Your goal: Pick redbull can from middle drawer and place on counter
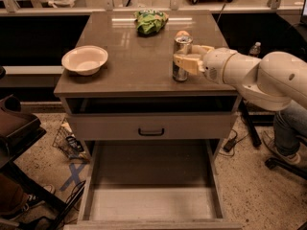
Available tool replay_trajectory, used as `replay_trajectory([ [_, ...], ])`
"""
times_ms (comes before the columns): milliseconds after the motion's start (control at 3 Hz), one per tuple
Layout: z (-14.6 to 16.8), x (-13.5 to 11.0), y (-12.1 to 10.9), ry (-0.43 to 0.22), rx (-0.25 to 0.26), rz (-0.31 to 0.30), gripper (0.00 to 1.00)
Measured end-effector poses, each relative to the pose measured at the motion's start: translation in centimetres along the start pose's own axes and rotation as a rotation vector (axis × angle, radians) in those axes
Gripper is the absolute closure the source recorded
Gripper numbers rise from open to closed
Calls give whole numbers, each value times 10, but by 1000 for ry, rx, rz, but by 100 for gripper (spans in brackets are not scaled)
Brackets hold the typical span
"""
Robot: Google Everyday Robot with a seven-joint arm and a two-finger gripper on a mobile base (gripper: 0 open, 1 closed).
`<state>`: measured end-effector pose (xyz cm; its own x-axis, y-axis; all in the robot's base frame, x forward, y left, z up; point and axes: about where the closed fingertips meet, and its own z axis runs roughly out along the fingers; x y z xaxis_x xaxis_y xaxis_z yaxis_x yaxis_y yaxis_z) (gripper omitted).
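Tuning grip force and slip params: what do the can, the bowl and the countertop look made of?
Slim silver drink can, with the claw at its right side: metal, shiny, bright glints on top. Pale round bowl: likely plastic or ceramic, matte, soft shading. Grey-brown counter slab: glossy, mirrors the light strip; laminate or stone, can't tell.

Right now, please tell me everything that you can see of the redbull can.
The can is slim, tall and of metal, with a shiny silver top and darker sides. It stands upright on the counter, near the right front corner, so it is out of the drawer. The gripper reaches in from the right and covers part of the can's right side at mid height. A small round orange thing shows just behind its top. No label can be read.
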<state>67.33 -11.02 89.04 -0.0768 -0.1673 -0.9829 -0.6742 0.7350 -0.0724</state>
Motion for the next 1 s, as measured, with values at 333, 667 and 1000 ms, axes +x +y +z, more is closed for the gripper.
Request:
replay_trajectory([
  [333, 2, -1, 2, -1, -4, -1, 14],
  [667, 3, -2, 4, -1, -7, -1, 0],
  [1000, 3, -2, 4, -2, -7, -1, 0],
])
